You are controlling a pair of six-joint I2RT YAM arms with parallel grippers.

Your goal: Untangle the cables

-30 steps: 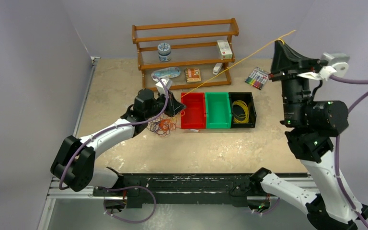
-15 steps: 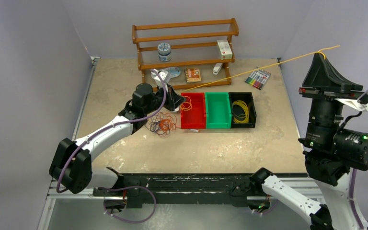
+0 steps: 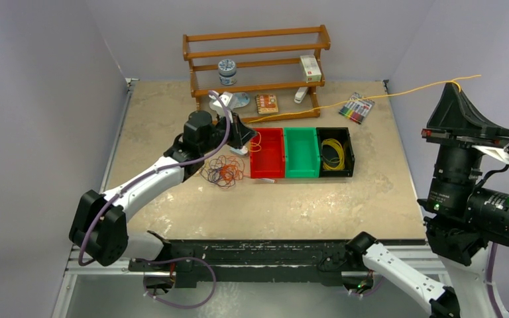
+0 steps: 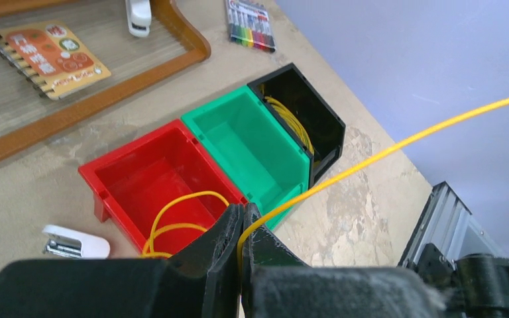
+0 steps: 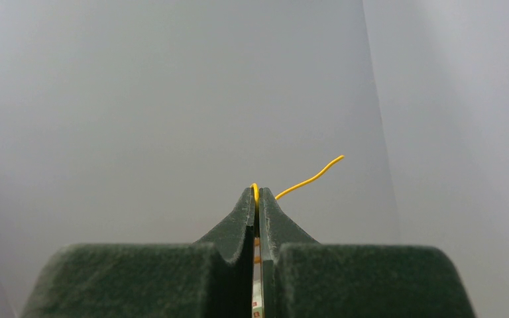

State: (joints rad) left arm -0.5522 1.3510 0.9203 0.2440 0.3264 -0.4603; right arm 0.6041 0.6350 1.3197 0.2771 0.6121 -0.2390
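One yellow cable (image 3: 344,103) runs taut across the upper right of the top view, and each end is pinched: the left jaws are clenched on it just above the red bin (image 3: 268,175), the right jaws clamped on its far end high at the right edge, off the surface (image 3: 305,205), with a short tail poking past them. The rest of the cables lie as one tangle (image 3: 223,171) of orange-red and dark loops at centre left, just beside the red bin. There are three bins in a touching row, red, green (image 3: 301,173) and black (image 3: 351,152); the black one holds one yellow coil (image 3: 333,154), and a loop of the pinched cable droops into the red one. One wooden rack (image 3: 255,34) at top centre carries one tin (image 3: 227,71), one small box (image 3: 311,67), one notebook (image 3: 266,103) and one white stapler (image 3: 301,95) (their print is too small to read). A second stapler (image 4: 76,242) lies by the red bin, and one marker pack (image 3: 356,108) sits right of the rack.
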